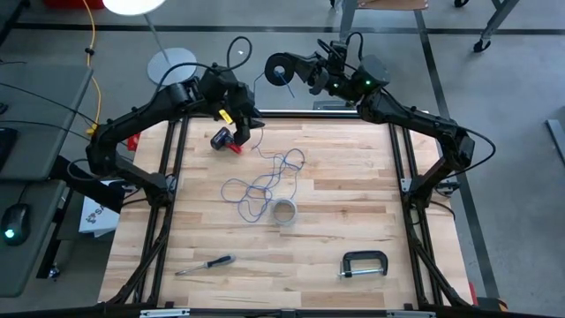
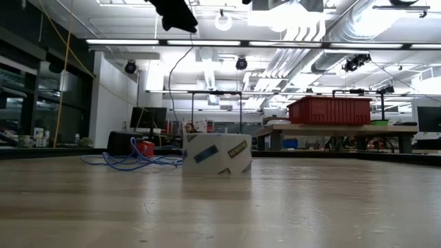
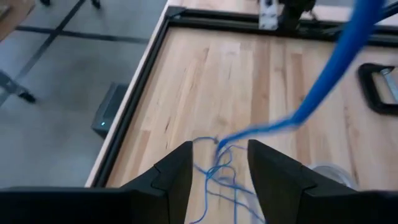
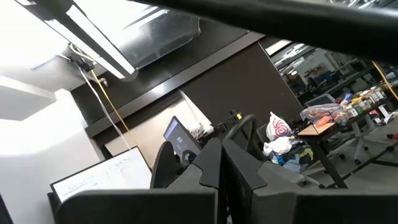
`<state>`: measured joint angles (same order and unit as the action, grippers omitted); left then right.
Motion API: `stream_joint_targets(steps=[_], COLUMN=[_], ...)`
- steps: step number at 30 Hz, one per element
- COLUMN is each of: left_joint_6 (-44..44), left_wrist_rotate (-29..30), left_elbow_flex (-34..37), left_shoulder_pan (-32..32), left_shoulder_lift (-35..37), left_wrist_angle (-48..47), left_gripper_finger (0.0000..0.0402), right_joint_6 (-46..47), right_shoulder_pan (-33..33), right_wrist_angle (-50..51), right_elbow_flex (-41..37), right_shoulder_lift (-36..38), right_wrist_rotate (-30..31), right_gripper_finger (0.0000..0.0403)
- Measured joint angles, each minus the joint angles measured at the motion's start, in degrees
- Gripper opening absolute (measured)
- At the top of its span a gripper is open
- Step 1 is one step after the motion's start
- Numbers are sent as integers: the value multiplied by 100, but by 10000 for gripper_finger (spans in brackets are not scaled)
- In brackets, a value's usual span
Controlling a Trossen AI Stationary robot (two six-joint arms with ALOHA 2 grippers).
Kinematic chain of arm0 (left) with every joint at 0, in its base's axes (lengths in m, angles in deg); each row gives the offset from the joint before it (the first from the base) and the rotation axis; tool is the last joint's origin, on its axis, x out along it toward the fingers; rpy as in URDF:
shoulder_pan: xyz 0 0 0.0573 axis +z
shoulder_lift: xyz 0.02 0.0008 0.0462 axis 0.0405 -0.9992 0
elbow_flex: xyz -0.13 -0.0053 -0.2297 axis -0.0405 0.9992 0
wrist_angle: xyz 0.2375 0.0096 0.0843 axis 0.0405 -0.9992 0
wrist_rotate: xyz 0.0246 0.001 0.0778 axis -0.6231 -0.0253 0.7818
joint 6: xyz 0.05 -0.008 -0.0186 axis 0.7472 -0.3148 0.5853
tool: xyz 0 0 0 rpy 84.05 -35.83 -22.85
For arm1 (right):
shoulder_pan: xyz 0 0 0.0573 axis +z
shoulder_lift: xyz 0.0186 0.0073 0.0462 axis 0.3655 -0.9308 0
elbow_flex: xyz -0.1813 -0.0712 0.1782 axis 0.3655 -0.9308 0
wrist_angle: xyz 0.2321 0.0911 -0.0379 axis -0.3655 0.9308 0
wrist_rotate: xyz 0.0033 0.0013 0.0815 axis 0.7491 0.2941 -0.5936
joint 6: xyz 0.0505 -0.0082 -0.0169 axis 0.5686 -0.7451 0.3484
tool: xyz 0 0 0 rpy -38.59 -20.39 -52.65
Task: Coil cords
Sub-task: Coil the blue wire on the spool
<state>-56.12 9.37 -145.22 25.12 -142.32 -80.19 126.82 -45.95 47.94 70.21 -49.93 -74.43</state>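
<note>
A thin blue cord [image 1: 265,184] lies in a loose tangle on the middle of the wooden table, also seen in the low view [image 2: 131,160]. One strand [image 3: 323,87] rises from the tangle toward my right gripper [image 1: 294,76], which is shut and raised beyond the table's far edge, its fingers [image 4: 222,149] slanting up. My left gripper [image 1: 251,122] hangs open above the table's far left part, tipped down toward the tangle. In its wrist view the tangle [image 3: 219,163] shows between its open fingers. The rising strand passes beside it; whether they touch I cannot tell. My right gripper is shut, and the blue cord climbs from the tangle up to it; a blue strand [image 1: 284,81] shows at its fingertips beside a dark ring. Its own wrist view shows nothing between the shut fingers, so the part held and the kind of hold cannot be told.
A red-and-black tool [image 1: 226,140] lies under the left arm. A clear tape roll [image 1: 284,212] stands just near of the tangle. A screwdriver [image 1: 205,263] and a black C-clamp [image 1: 364,263] lie toward the near edge. Black frame rails [image 1: 168,177] border the table.
</note>
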Motion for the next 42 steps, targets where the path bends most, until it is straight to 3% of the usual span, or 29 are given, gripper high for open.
stream_joint_targets(steps=[10,26,37,42], left_joint_6=[8,-1,-1357,-1907], left_wrist_rotate=[384,358,-587,-857], left_elbow_flex=[2,2,-164,-559], left_shoulder_pan=[-16,-63,-527,-941], left_shoulder_lift=[4,4,51,-75], left_wrist_angle=[-70,-50,-213,-243], left_gripper_finger=[113,8,1,1], right_joint_6=[0,-2,-21,-43], right_shoulder_pan=[0,0,0,4], right_wrist_angle=[-3,-7,142,430], right_elbow_flex=[0,0,0,0], right_shoulder_lift=[0,1,-63,-63], right_wrist_rotate=[-5,-11,657,1305], right_gripper_finger=[0,0,0,0])
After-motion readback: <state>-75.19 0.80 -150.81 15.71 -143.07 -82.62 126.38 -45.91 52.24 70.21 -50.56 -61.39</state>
